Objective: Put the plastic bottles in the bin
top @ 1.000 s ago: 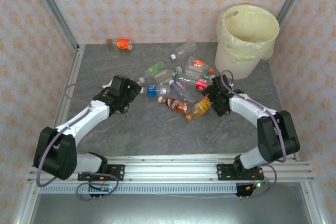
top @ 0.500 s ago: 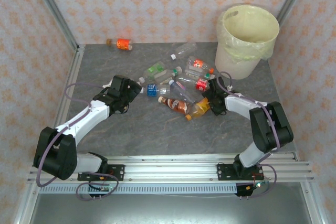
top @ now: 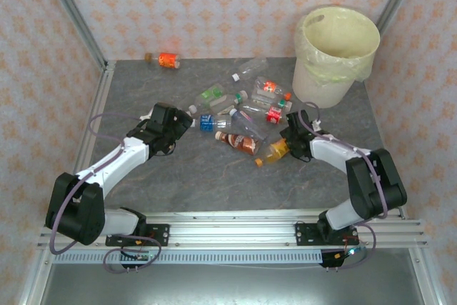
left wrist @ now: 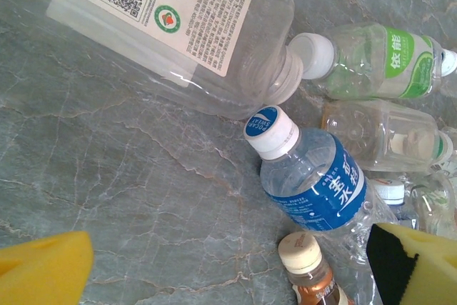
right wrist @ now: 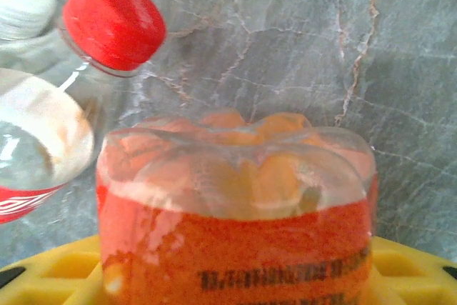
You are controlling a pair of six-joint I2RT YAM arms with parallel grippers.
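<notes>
Shifted since the earlier frame, top view: right gripper [top: 288,146] now closing on orange bottle [top: 274,152] at centre right; carry to bin [top: 325,69], upper right, judged next. Left wrist view: left gripper [left wrist: 228,269] spread, blue-label bottle [left wrist: 314,183] lower right. Right wrist view: orange bottle base lower centre, between yellow pads [right wrist: 414,269]

A robot test booth, of the kind found in a lab. A grey stone-look table [top: 214,183] is boxed in at its back and both sides by flat panels [top: 214,5] of pink patterned wallpaper, held in bare metal posts [top: 74,16]. Along the table's near edge runs a slotted metal rail [top: 235,228], with two white and black robot arms [top: 118,158] bolted to it and loose cables [top: 125,256] hanging beneath.
</notes>
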